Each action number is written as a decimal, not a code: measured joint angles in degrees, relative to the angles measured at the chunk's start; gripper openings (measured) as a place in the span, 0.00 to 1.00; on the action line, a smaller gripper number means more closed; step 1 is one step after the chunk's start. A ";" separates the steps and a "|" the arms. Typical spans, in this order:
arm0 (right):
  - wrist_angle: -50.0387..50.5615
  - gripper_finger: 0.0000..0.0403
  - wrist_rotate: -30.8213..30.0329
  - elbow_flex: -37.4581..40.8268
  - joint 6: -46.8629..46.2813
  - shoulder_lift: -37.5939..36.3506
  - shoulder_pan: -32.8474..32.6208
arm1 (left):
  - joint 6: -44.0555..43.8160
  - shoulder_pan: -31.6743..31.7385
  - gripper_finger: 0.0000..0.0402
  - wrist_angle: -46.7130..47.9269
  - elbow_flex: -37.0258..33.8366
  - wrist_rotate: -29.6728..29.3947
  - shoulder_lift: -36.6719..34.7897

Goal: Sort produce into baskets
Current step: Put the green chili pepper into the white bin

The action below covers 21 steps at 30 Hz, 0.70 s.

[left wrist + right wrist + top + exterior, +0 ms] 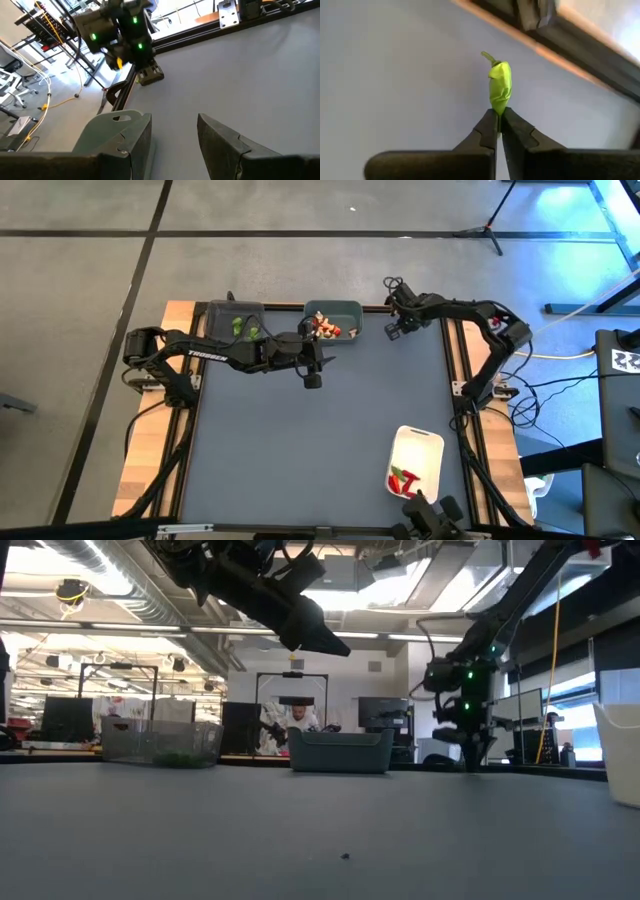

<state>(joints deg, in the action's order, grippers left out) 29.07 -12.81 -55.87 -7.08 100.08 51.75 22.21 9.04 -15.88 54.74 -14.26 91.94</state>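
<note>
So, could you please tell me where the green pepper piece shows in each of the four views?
High view: not visible; the right gripper hides it, just right of the teal bin.
Low view: too small to make out at the right gripper, right of the teal bin.
Left wrist view: not visible; only the right gripper shows.
Right wrist view: centre, green pepper piece pinched by its lower end.
Shared landmark: the right gripper.

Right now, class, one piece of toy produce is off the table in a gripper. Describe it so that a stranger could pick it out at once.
Start at the far edge of the table, to the right of the grey-teal bin, where the right gripper is. Pinched at its fingertips is a green pepper with a curled stem. It is the only piece held by an arm; the other green pieces lie in the dark grey bin and the white basket.
</note>
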 joint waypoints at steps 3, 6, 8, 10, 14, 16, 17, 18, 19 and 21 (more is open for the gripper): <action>2.45 0.04 1.58 -0.50 -1.29 -4.17 -1.52 | -0.02 0.00 0.39 0.12 0.00 0.00 0.00; 8.49 0.03 3.42 -1.16 -2.79 -7.96 -3.96 | -0.02 0.00 0.39 0.15 0.00 0.00 0.00; 12.54 0.02 4.40 -1.69 -4.72 -10.95 -5.84 | -0.04 0.00 0.39 0.15 0.00 -0.02 0.00; 15.84 0.03 5.97 -2.20 -6.60 -14.24 -8.19 | -0.04 0.00 0.39 0.20 0.00 0.00 0.00; 22.65 0.04 8.27 -2.15 -12.23 -20.24 -14.66 | -0.39 0.00 0.39 0.30 0.00 -0.02 0.00; 25.72 0.04 9.15 -2.15 -15.55 -23.13 -18.53 | -0.21 0.00 0.39 0.31 0.00 0.00 0.00; 26.97 0.04 9.76 -2.15 -17.24 -24.40 -20.59 | -0.01 0.00 0.39 0.31 0.00 -0.01 0.01; 27.84 0.05 9.94 -2.15 -18.96 -25.65 -22.67 | 0.07 0.00 0.39 0.31 0.00 0.00 0.00; 28.57 0.05 10.09 -2.15 -20.54 -26.90 -24.84 | 0.21 0.00 0.39 0.31 0.00 0.00 0.00; 29.97 0.05 10.65 -2.15 -23.68 -29.02 -29.03 | 0.24 0.00 0.38 0.31 0.00 0.00 0.00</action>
<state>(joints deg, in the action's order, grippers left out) 59.04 -2.16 -58.02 -30.75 71.06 22.72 22.46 9.04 -15.57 54.74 -14.26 91.94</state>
